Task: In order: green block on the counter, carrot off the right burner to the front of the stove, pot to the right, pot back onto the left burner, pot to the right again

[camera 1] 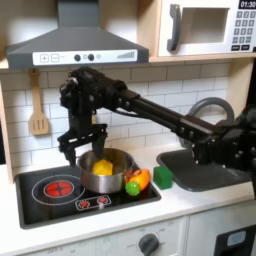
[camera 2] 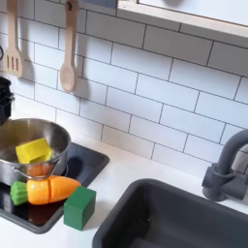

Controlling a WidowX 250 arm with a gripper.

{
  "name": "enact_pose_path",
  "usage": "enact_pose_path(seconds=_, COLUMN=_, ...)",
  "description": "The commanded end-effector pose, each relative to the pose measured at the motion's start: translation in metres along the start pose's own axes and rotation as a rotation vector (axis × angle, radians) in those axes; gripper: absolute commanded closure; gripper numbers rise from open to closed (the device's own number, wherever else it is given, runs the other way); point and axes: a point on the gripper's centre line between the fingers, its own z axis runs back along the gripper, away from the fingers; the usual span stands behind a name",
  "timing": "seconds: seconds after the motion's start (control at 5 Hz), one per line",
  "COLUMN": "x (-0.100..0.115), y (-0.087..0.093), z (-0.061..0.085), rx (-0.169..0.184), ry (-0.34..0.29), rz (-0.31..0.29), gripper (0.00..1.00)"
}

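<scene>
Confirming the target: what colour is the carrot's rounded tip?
Light green; the carrot shows best in the second exterior view.

Green block, orange carrot, shiny steel pot, black stove with red rings.

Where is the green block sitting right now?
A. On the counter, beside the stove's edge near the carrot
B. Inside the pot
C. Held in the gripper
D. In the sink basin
A. In both exterior views the green block rests on the counter just off the edge of the stove, next to the carrot, outside the pot.
</scene>
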Motion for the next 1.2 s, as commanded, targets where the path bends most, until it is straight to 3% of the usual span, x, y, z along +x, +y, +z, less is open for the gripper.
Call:
enact_pose_path(seconds=0.0, x=0.006, y=0.034, z=-0.004, rx=0.010, ry=-0.018, rz=0.096, gripper=0.00)
enact_pose_path(seconds=0.2, x=0.007, y=0.045, z=-0.004, rx=0.016, ry=-0.120, rz=0.173, gripper=0.00)
enact_pose_path(seconds=0.4, x=0.005, y=0.050, z=-0.024, rx=0.006, ry=-0.078, rz=0.183, gripper=0.00)
enact_pose_path(seconds=0.6, x=0.006, y=0.051, z=-0.018, rx=0.015, ry=-0.093, rz=0.194, gripper=0.00)
enact_pose_path(seconds=0.8, x=0.003, y=0.053, z=-0.024, rx=0.015, ry=-0.066, rz=0.201, gripper=0.00)
enact_pose_path(seconds=1.0, x=0.002, y=0.050, z=-0.022, rx=-0.003, ry=-0.055, rz=0.201, gripper=0.00)
